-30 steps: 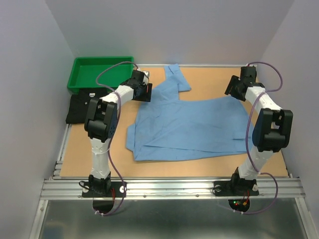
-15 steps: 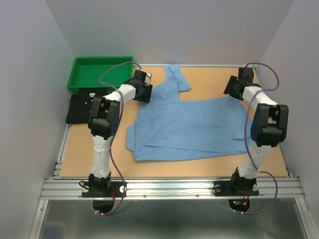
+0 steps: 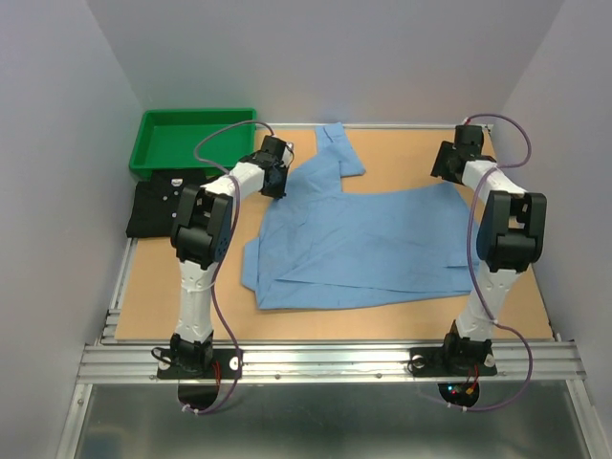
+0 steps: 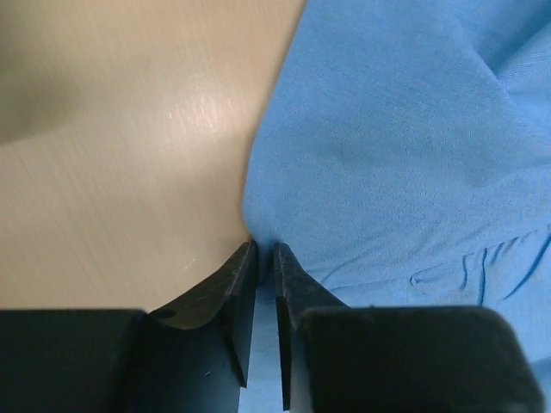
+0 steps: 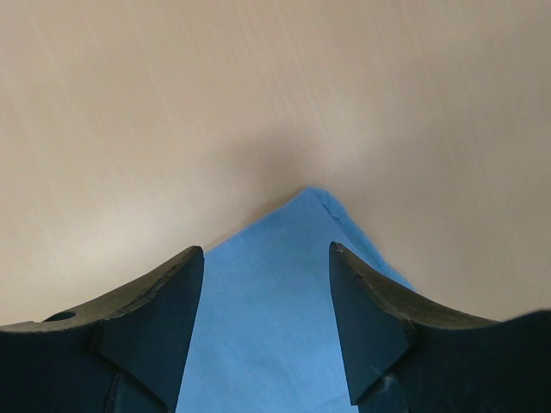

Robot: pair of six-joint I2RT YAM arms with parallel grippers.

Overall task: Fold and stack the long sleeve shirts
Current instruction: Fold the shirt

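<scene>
The light blue long sleeve shirt (image 3: pixel 354 239) lies spread over the middle of the table, one sleeve (image 3: pixel 339 153) reaching toward the back. The black shirt (image 3: pixel 153 206) lies folded at the left, in front of the tray. My left gripper (image 3: pixel 279 180) is at the blue shirt's upper left edge. In the left wrist view its jaws (image 4: pixel 266 251) stand nearly together, with the edge of the blue cloth (image 4: pixel 405 146) pinched between them. My right gripper (image 3: pixel 446 176) is at the shirt's upper right corner. It is open (image 5: pixel 265 248), its fingers astride the pointed corner of blue cloth (image 5: pixel 275 327).
A green plastic tray (image 3: pixel 196 134) stands at the back left corner, just behind the black shirt. Grey walls close in the left, back and right. Bare wooden tabletop (image 3: pixel 411 153) shows behind the shirt and along the front edge.
The left gripper moved down a little onto the shirt's edge and its jaws came together on the cloth. The right gripper shifted slightly toward the back and stays open.
</scene>
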